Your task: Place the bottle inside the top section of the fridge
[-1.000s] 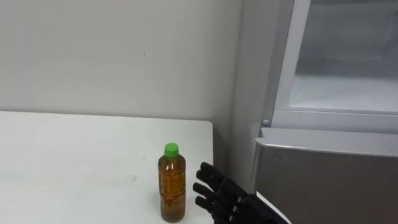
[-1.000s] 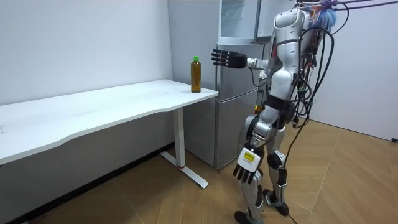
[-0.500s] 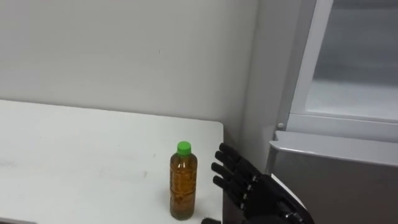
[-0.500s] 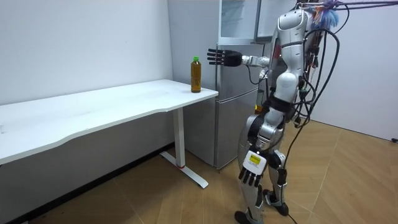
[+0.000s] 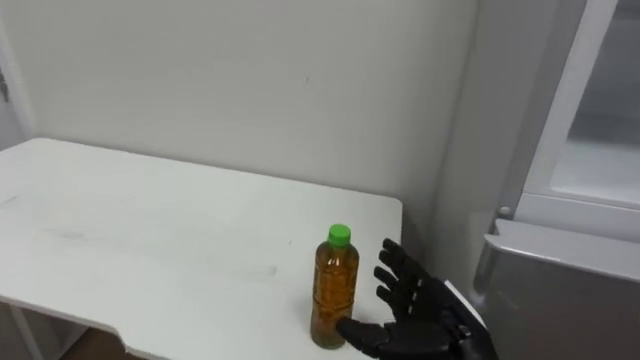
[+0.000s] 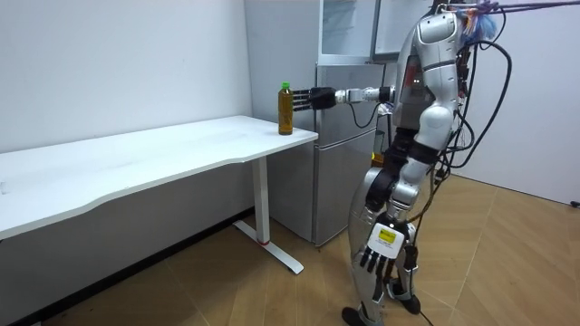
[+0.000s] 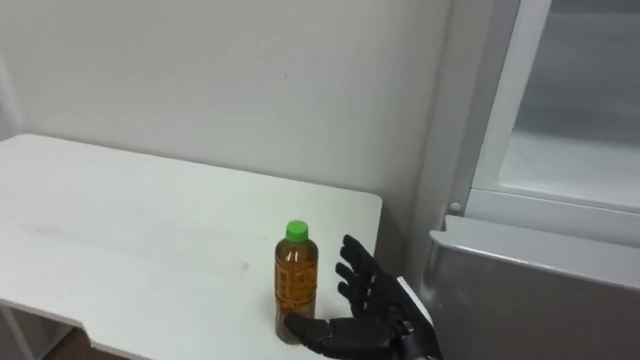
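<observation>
Right hand [image 5: 428,322], fingers spread, beside bottle [image 5: 333,292] near table [image 5: 150,230] edge; left hand [image 6: 379,258] hangs relaxed.

No text, number or sign can be read on the bottle [image 5: 334,292], the surface [image 5: 150,230] or the fridge [image 5: 560,300]; the tag at the back of the left hand [image 6: 375,258] bears print too small to make out

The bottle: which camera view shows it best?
The left eye view: the bottle stands close and whole. The right eye view shows nearly the same; the room view shows it small, on the table corner.
</observation>
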You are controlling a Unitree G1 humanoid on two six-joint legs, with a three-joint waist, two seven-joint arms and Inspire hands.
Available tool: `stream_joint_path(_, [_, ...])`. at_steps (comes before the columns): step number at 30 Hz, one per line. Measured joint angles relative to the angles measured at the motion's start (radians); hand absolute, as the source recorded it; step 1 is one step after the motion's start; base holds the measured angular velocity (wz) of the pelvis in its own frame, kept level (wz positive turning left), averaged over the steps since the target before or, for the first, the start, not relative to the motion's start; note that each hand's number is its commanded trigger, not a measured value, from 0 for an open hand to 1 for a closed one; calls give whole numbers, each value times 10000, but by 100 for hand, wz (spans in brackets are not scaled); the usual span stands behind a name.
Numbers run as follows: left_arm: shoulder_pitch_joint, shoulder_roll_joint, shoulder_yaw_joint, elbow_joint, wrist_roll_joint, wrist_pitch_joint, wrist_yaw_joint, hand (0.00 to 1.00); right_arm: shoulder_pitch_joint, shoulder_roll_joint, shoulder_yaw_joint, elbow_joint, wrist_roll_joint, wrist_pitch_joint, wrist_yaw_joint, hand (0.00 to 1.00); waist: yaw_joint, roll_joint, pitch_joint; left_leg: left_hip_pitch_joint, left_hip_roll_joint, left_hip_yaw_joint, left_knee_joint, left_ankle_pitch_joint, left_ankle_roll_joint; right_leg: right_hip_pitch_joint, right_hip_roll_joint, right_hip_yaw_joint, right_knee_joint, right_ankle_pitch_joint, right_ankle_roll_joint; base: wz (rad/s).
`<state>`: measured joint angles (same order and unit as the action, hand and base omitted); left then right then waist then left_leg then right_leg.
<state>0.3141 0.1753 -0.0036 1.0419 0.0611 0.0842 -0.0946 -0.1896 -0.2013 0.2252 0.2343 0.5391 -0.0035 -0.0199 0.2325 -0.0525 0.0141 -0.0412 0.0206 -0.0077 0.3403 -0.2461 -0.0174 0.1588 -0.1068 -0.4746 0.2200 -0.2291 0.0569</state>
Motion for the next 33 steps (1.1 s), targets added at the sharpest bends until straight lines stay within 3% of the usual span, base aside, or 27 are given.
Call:
stream_joint_path(7, [103,-37,-5,-46,-7,181,33,0,-753,74,119,1357,26,-14,-1102,0,312,11,7,-99,-9,-119,-18,79,-17,-7,-8,-256,8,-2,2,10])
stream_joint_path(13, [115,-91,-26,-118,-9,282,40,0,-985,71,310,2255,-8,-27,-1878,0,531,-24,-9,-157,-166,-378,-29,179,14,14,-107,-455,16,-18,28,12])
stream_joint_path(15, [127,-89,-23,-200,-10,336,52,0,-1071,83,321,2573,-5,-27,-2149,0,665,-54,19,-166,-207,-391,-31,195,40,8,-146,-469,19,-20,32,2])
stream_joint_path(18, [146,-81,-26,-306,-65,393,205,0,-1073,143,322,2682,-9,-27,-2664,0,769,-164,90,-206,-237,-513,-22,198,41,6,-139,-514,23,-21,34,6])
stream_joint_path(25, [308,-102,-232,-481,-126,481,471,0,-1079,196,578,2678,-505,-31,-3858,0,806,-199,60,-335,-335,-801,-5,292,35,37,-155,-793,19,-33,52,13])
stream_joint_path(33, [621,-116,-202,-1060,-113,629,652,0,-1080,353,709,2925,-1330,-32,-4725,0,1140,-142,67,-453,-381,-988,-14,374,13,1,-150,-969,20,-36,55,6])
